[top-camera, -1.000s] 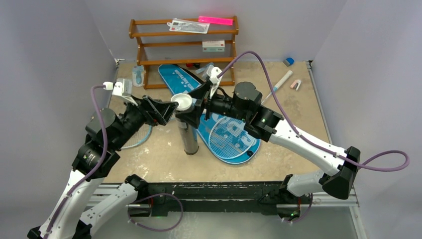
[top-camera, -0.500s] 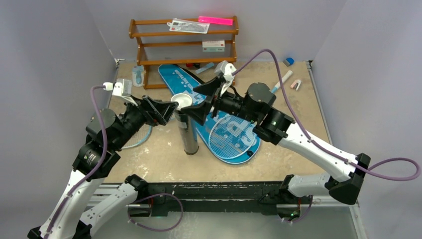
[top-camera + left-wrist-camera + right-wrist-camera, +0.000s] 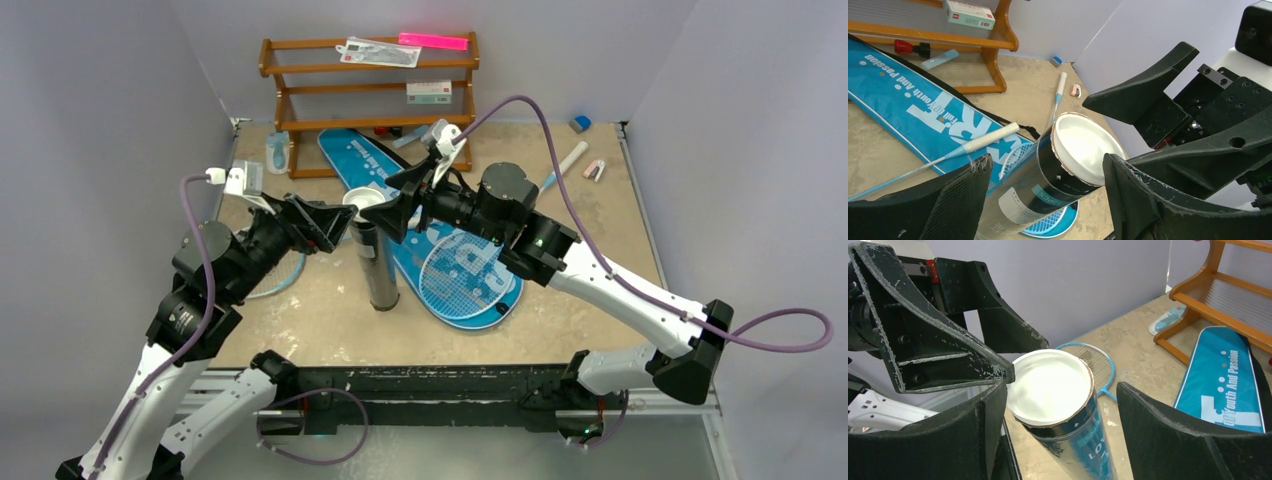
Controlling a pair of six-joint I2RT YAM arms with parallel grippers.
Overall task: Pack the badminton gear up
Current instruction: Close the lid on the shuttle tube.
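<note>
At the top of the black tube, the left gripper clamps its sides; the right gripper straddles it, jaws spread.

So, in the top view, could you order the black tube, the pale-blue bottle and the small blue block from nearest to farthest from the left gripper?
From the left gripper:
1. black tube, standing between its fingers.
2. pale-blue bottle, behind it, at the back left.
3. small blue block, in the far back right corner.
</note>
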